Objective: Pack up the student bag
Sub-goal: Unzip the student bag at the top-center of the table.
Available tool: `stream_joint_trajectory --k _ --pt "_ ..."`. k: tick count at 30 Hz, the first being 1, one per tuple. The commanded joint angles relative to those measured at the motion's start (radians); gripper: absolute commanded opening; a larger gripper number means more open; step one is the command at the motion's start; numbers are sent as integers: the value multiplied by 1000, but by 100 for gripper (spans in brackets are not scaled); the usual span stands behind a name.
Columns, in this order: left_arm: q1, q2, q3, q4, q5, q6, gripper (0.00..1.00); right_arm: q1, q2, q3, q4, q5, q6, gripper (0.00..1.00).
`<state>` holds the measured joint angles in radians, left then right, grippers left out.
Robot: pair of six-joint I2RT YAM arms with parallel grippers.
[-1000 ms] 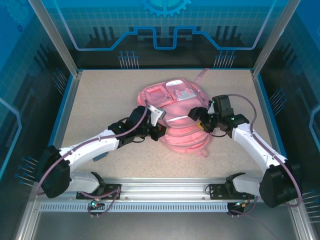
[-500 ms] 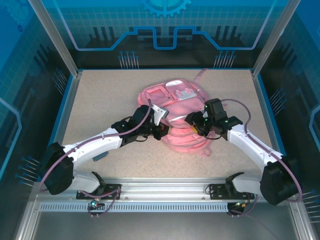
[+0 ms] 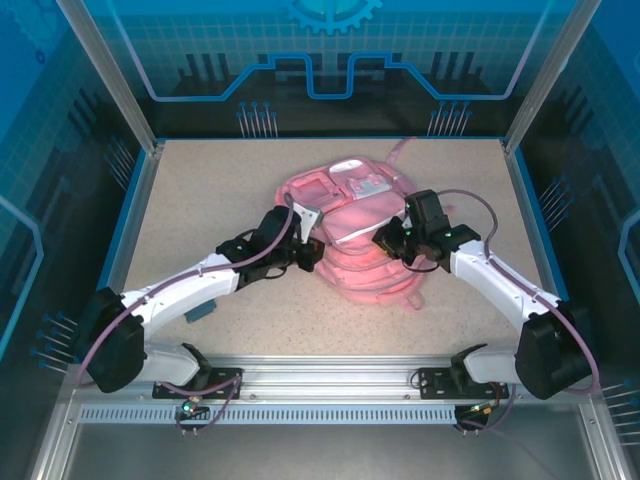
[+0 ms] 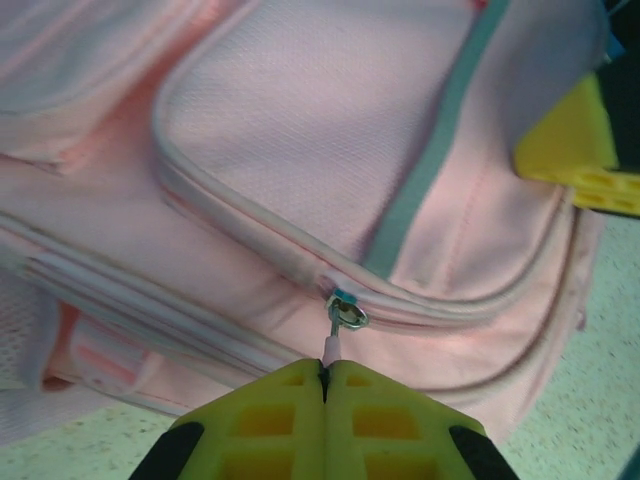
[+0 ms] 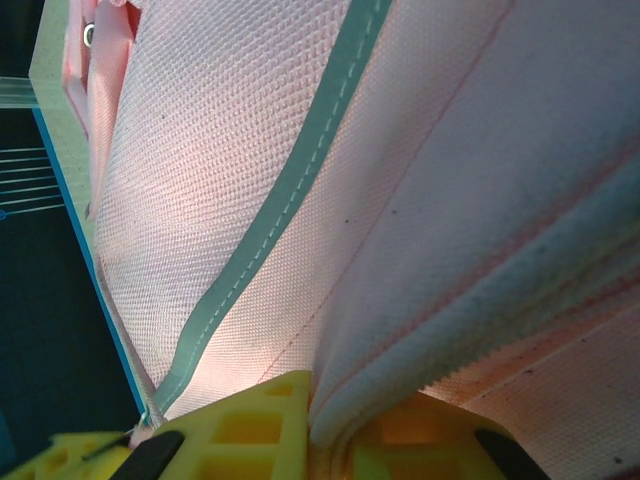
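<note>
The student bag (image 3: 360, 240) lies flat in the middle of the table (image 3: 200, 190), between the 2 arms. The left jaws are pressed fully together on the pink zip pull (image 4: 331, 347) of a front pocket. The right jaws, nearly closed, pinch a fold of the bag's fabric on its right side.

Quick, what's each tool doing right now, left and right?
Left tool: closed on the zip pull of the student bag.
Right tool: closed on a fold of the student bag's fabric.
</note>
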<state>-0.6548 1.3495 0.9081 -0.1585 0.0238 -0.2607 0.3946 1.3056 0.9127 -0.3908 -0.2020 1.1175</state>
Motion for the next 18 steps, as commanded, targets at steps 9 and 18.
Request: stream_joint_trajectory --k 9,18 --pt "168 68 75 8 -20 16 0 25 53 33 82 -46 -42 17" --pt "253 75 138 -90 -158 -74 41 93 180 97 201 -91 -4 21"
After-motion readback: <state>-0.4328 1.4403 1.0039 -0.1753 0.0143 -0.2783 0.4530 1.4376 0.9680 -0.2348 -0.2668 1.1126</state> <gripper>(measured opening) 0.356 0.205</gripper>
